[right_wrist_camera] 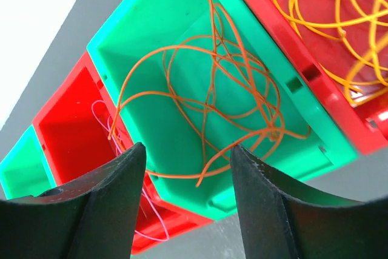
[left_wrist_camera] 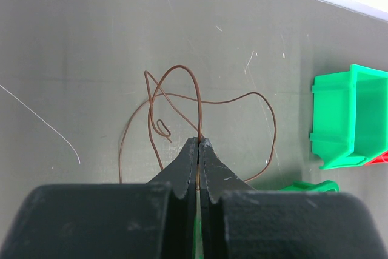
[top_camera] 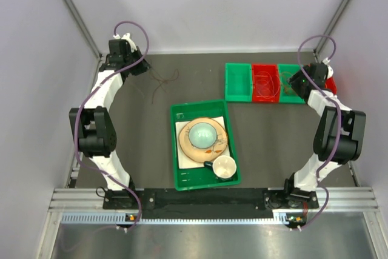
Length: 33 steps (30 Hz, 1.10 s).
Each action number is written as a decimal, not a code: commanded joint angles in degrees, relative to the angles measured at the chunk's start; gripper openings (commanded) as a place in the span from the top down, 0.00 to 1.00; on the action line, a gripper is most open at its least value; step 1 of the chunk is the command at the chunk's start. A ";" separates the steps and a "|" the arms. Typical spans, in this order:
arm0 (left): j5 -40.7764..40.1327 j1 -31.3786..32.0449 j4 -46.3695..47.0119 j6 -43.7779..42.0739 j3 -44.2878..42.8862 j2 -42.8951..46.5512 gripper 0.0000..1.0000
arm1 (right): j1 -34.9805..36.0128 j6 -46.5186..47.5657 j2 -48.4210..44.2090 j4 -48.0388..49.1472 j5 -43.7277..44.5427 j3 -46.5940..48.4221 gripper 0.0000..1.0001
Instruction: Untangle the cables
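Note:
A thin brown cable (left_wrist_camera: 182, 98) lies in loose tangled loops on the dark table, also seen in the top view (top_camera: 161, 80) at the back left. My left gripper (left_wrist_camera: 199, 141) is shut on one strand of it, well above the table; in the top view the gripper (top_camera: 140, 68) sits left of the loops. My right gripper (right_wrist_camera: 188, 148) is open and empty, hovering over a green bin (right_wrist_camera: 157, 34) that holds an orange cable (right_wrist_camera: 212, 83). A red bin (right_wrist_camera: 66, 119) beside it holds a pink cable (right_wrist_camera: 109, 128); another red bin (right_wrist_camera: 285, 10) holds a yellow cable (right_wrist_camera: 327, 25).
The bins stand in a row at the back right: green (top_camera: 238, 82), red (top_camera: 265, 82), green (top_camera: 287, 87), red. A green tray (top_camera: 179, 175) with a plate, a bowl (top_camera: 204, 134) and a cup (top_camera: 223, 167) sits mid-table. A thin pale line (left_wrist_camera: 42, 119) crosses the table left of the brown cable.

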State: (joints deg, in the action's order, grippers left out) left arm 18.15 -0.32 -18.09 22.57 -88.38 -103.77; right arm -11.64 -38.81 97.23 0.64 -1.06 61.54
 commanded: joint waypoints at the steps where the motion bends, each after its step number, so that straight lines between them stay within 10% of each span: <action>1: -0.13 0.14 1.65 -0.59 -1.62 1.55 1.00 | 0.04 -1.71 1.64 0.67 -1.14 3.41 0.43; 33: -0.05 0.14 1.65 -0.60 -1.36 1.29 1.00 | 0.13 -10.23 -10.31 12.54 -0.44 -13.11 0.36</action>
State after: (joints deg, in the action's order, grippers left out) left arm 17.98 -0.32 -18.13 22.37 -88.38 -103.77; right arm -11.64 -45.56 89.03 8.58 -0.23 48.90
